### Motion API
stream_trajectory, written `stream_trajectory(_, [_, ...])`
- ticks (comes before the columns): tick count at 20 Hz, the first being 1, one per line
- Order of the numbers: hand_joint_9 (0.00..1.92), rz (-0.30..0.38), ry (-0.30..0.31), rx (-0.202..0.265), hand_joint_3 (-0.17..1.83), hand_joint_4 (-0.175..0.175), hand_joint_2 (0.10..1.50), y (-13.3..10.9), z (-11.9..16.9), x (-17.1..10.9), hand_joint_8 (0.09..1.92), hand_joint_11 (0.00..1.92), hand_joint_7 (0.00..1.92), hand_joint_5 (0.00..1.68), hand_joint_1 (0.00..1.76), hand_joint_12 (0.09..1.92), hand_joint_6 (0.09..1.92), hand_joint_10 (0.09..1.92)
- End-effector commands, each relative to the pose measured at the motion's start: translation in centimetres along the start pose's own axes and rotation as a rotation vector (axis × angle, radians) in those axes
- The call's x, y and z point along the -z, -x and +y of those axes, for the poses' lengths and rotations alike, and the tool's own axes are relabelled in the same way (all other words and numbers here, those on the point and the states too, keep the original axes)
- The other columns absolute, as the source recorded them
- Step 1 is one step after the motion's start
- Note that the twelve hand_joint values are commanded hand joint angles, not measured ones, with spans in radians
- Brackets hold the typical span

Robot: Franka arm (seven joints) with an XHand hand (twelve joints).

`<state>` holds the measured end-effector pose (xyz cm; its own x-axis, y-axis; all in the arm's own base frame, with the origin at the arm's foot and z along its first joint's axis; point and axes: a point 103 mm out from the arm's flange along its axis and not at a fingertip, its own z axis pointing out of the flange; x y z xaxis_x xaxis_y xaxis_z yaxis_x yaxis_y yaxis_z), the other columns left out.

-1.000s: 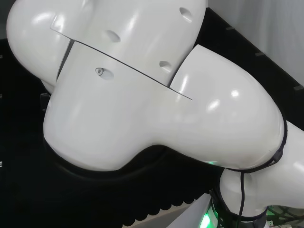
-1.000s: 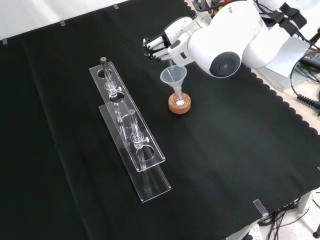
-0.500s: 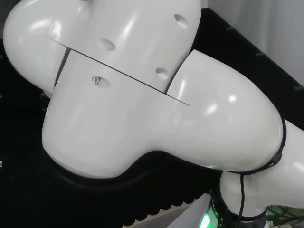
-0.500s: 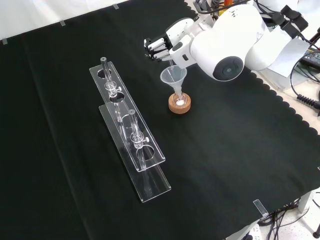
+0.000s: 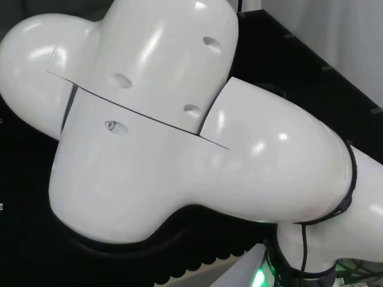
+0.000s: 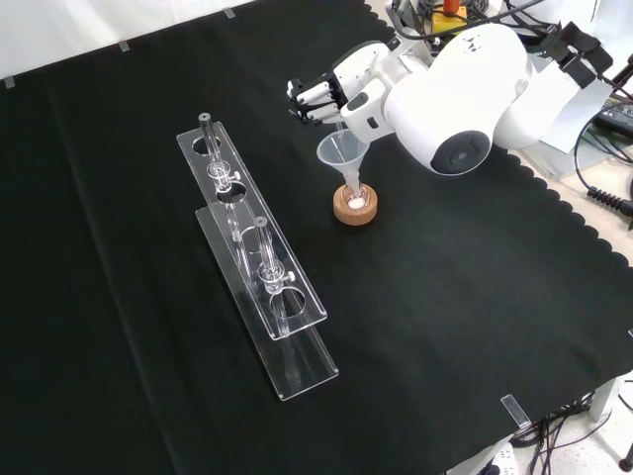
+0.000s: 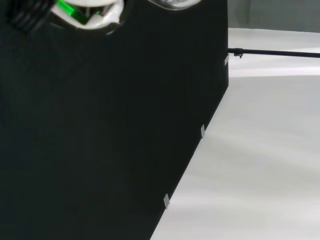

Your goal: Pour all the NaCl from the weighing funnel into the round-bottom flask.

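Pouring well means the robot hand (image 6: 318,97), fingers curled on something I can't make out, stays above the clear funnel (image 6: 342,153) seated in the round-bottom flask (image 6: 355,197).

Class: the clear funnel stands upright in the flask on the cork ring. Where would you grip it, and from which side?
Grip the funnel by its wide rim, coming from above: the narrow stem is down in the flask, so only the cone is free.
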<state>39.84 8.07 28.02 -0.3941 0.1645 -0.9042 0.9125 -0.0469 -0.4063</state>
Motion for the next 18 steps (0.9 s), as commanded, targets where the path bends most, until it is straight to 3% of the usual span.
stream_trajectory(1, [0.66,-0.013,0.008,-0.003,0.75,0.175,0.67,0.04,-0.11,0.52,0.61,0.28,0.46,1.15,1.09,1.32,0.94,0.53])
stream_trajectory(11, [0.66,-0.008,0.013,-0.002,0.75,0.175,0.66,0.1,0.0,0.86,0.61,0.28,0.46,1.15,1.09,1.32,0.94,0.52])
stream_trajectory(18, [0.66,0.044,0.02,0.002,0.75,0.175,0.66,0.05,0.08,0.66,0.6,0.28,0.46,1.15,1.09,1.32,0.94,0.52])
